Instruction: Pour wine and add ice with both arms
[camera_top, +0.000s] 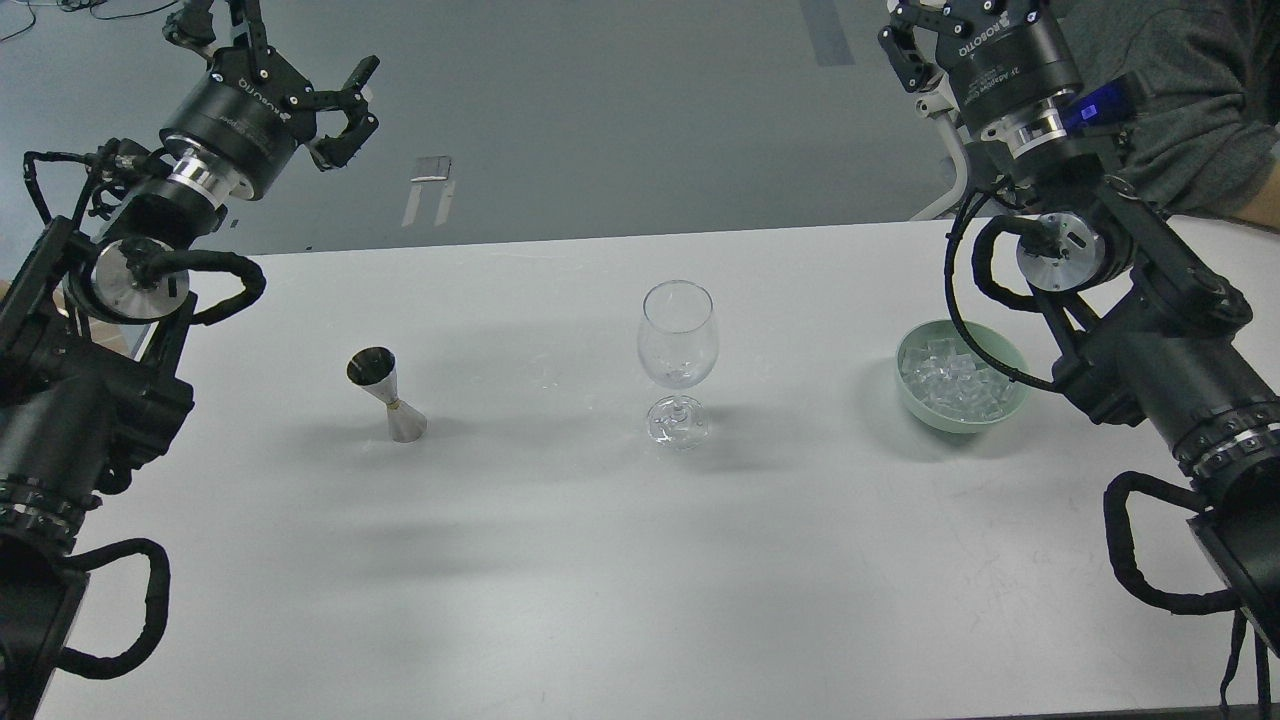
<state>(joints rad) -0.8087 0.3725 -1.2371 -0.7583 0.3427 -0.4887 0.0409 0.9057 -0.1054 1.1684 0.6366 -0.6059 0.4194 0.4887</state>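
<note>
Nothing was done yet, I judged; the wine glass (678, 345) stood empty at centre; the ice (953, 384) lay in the green bowl (1010, 405) at 3 o'clock; the jigger (388, 393) at 9 o'clock (untouched); the left gripper (300, 75) was spread and empty; for the right gripper (925, 40) I cannot tell.

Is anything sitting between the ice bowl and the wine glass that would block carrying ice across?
Nothing visible: the table is bare between the bowl of ice and the wine glass.
</note>
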